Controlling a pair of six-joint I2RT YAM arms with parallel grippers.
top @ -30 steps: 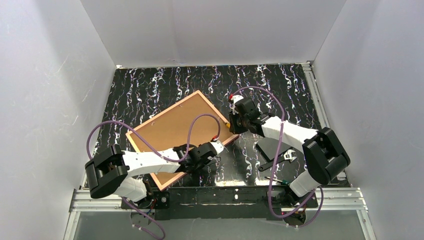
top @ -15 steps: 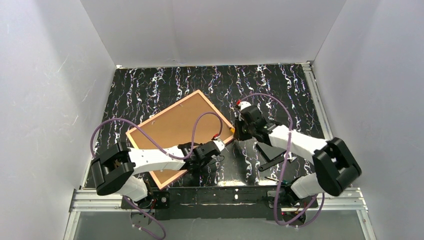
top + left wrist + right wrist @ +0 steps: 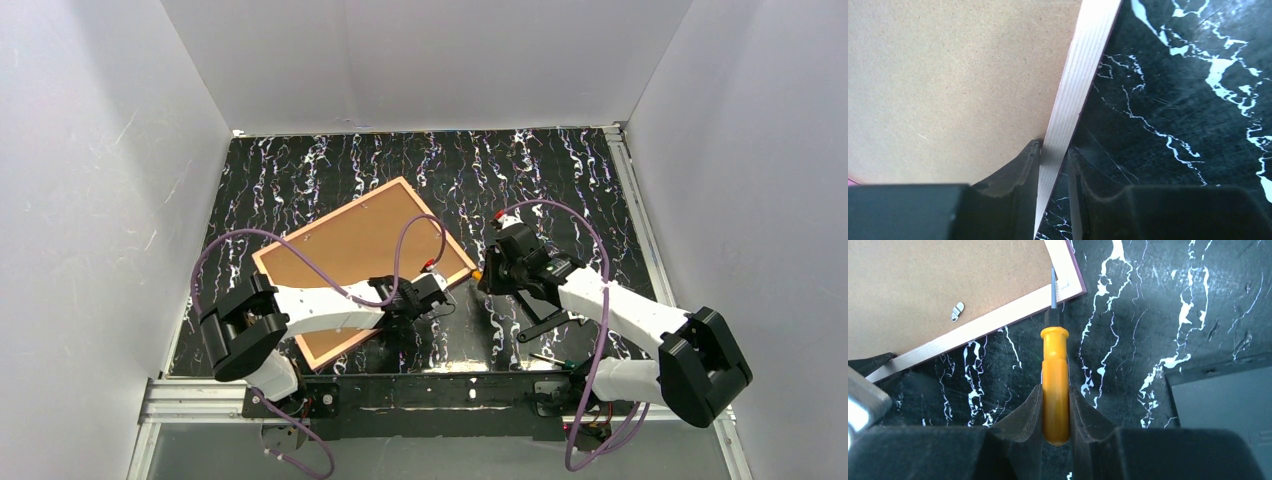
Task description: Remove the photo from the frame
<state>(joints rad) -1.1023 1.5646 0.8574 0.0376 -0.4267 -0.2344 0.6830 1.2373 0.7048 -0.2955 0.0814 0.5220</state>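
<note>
The frame (image 3: pixel 340 250) lies face down on the table with its brown backing board (image 3: pixel 948 75) upward. The photo is hidden under that board. My left gripper (image 3: pixel 1054 155) is shut on the frame's pale side rail (image 3: pixel 1083 75), one finger over the board and one outside it. It grips the frame's near right edge (image 3: pixel 432 297). My right gripper (image 3: pixel 1055 400) is shut on an orange-handled screwdriver (image 3: pixel 1055 370). The blade tip rests at the frame's corner (image 3: pixel 1063 282). In the top view this gripper (image 3: pixel 487 275) is just right of that corner.
A small metal clip (image 3: pixel 956 310) sits on the backing board. A black stand piece (image 3: pixel 545 300) lies under the right arm, seen as a grey panel (image 3: pixel 1218 400) at the right. Small tools (image 3: pixel 555 357) lie near the front edge. White walls enclose the table.
My right gripper carried the screwdriver nearer and to the right, from the frame's right edge to its near right corner. The left arm swung rightward, still gripping the frame, which shifted slightly.
</note>
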